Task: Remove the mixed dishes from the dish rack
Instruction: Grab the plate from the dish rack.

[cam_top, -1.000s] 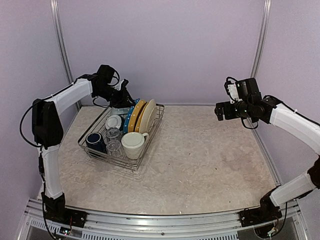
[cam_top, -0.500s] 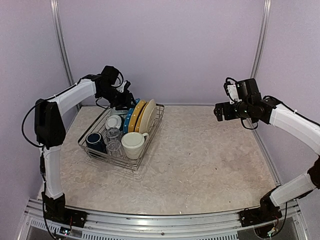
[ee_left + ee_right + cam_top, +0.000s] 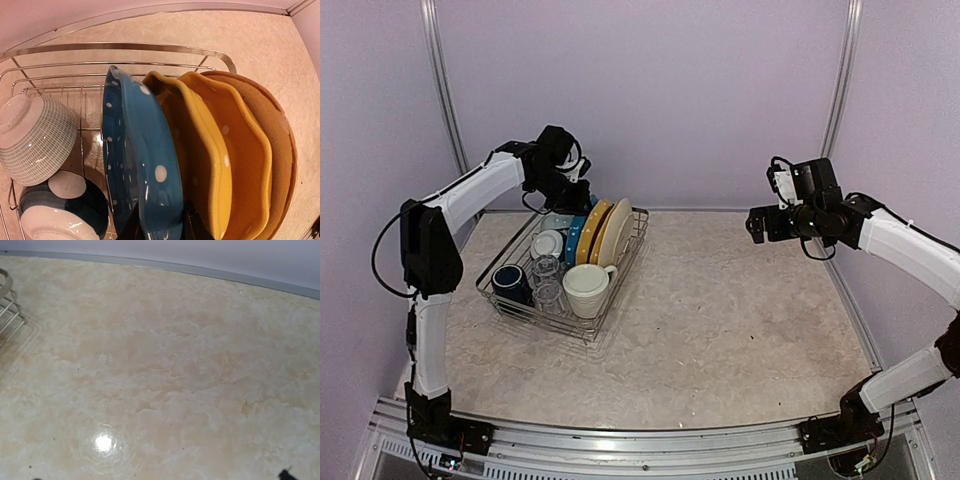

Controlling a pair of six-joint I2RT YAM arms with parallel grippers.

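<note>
The dish rack (image 3: 622, 272) stands at the left of the table. At its far end stand a blue dotted plate (image 3: 576, 236), yellow dotted plates (image 3: 592, 232) and a cream plate (image 3: 617, 230). My left gripper (image 3: 570, 195) is above them. In the left wrist view its fingers (image 3: 192, 222) press both faces of the blue plate (image 3: 145, 150) at its rim. The large cream mug (image 3: 585, 290), the navy mug (image 3: 510, 282) and two clear glasses (image 3: 548, 280) sit at the near end. My right gripper (image 3: 756, 223) hangs open and empty above the table's right side.
A pale gridded bowl (image 3: 35, 137) and a dark white-lined bowl (image 3: 60, 210) lie left of the blue plate. A corner of the rack (image 3: 7, 305) shows at the left edge of the right wrist view. The back wall stands close behind the rack.
My left wrist has moved right, over the plates. The right arm has barely moved. The dishes are where they were.
</note>
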